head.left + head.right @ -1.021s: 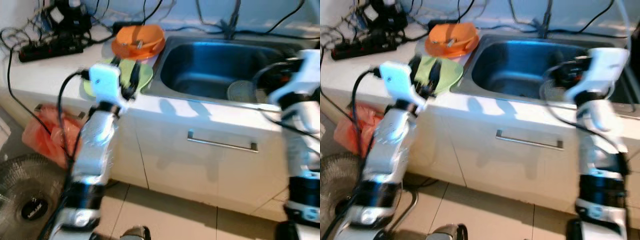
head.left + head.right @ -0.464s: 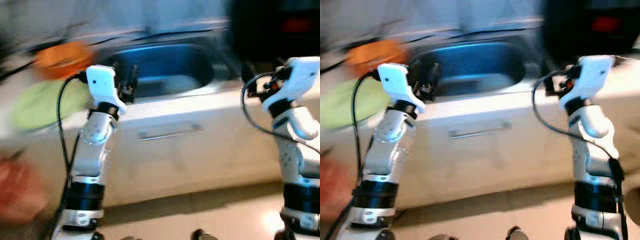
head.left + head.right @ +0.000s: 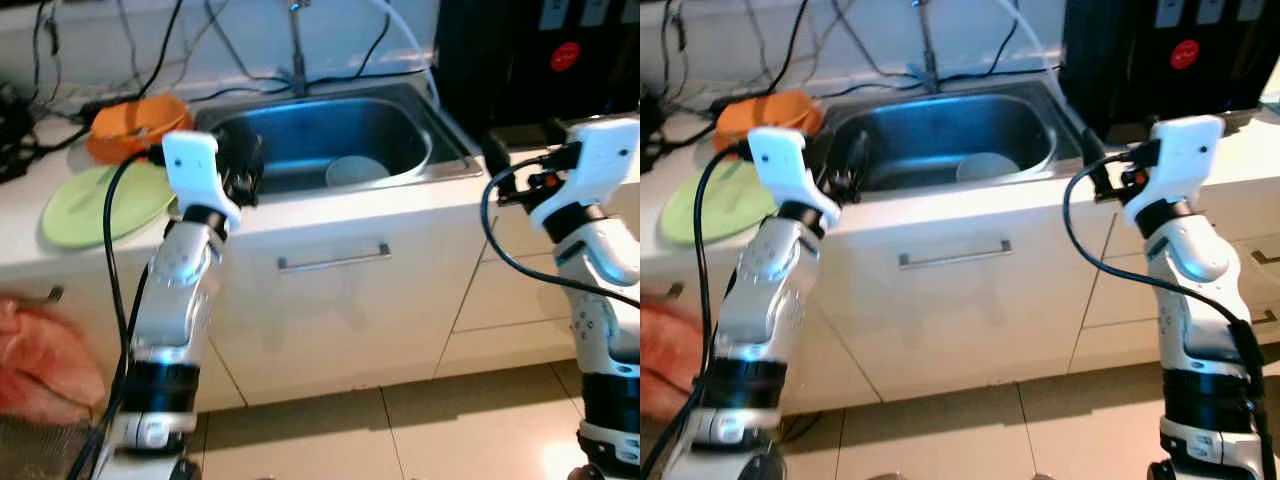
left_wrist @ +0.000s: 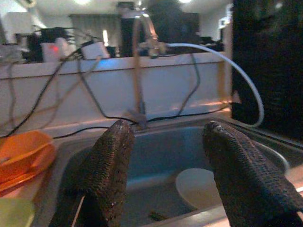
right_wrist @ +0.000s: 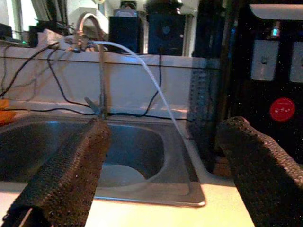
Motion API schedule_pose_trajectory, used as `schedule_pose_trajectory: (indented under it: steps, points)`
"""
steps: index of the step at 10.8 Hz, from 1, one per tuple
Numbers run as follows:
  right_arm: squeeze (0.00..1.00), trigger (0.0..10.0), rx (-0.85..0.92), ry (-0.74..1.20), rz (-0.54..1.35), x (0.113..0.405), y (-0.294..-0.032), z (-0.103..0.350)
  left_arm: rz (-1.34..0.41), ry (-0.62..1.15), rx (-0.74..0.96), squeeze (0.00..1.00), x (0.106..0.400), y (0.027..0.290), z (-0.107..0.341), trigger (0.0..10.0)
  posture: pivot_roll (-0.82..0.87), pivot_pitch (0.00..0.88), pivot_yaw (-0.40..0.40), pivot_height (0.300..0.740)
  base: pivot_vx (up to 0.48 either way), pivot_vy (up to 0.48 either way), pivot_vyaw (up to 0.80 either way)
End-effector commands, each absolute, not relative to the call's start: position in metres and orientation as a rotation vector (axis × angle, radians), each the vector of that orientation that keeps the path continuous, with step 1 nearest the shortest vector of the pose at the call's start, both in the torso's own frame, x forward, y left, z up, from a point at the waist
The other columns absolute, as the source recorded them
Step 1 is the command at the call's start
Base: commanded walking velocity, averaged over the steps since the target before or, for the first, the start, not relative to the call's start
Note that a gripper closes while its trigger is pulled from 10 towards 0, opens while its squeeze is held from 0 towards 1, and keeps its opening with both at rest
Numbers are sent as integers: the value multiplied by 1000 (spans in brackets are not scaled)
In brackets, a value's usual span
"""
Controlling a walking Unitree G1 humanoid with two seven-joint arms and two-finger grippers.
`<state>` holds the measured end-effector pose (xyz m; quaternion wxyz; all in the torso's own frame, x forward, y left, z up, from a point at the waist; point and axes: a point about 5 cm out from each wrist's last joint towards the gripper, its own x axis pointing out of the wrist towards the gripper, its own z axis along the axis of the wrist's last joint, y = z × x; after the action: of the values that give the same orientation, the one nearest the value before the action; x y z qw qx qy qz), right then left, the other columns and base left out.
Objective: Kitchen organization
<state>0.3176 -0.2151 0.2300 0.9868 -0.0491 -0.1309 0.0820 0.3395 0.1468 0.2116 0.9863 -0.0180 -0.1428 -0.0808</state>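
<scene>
Both pincers hovered wide apart, empty: the left pincer over the sink rim (a white plate inside), the right pincer beside it.

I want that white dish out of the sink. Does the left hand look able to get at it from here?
Probably yes. The left hand is open at the sink's near left rim, and the white dish lies uncovered on the basin floor with nothing between them.

No legible text is found. A round red sticker is seen on the black appliance far right of the sink; its white marks are too small to be read.
</scene>
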Motion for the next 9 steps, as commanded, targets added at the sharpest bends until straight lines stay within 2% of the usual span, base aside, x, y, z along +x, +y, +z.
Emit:
schedule_pose_trajectory:
  steps: [1, 2, 4, 9]
  points:
    - [0, 10000, -103, -276, 174, 319, -210, 231, -118, -293, -56, 0, 345, 154, 217, 10000, -14, 0, 110, 740, 292, 0, 0]
    - [0, 10000, -98, -272, 177, 319, -208, 229, -119, -296, -63, 0, 346, 154, 218, 10000, -15, 0, 114, 740, 322, 0, 0]
    - [0, 10000, -69, -269, 163, 317, -205, 224, -125, -282, -72, 0, 348, 151, 216, 10000, -17, 0, 119, 740, 0, 0, 0]
    - [0, 10000, -42, -294, 89, 313, -212, 223, -29, -331, -86, 0, 345, 162, 222, 10000, -12, 0, 94, 740, 343, 322, 0]
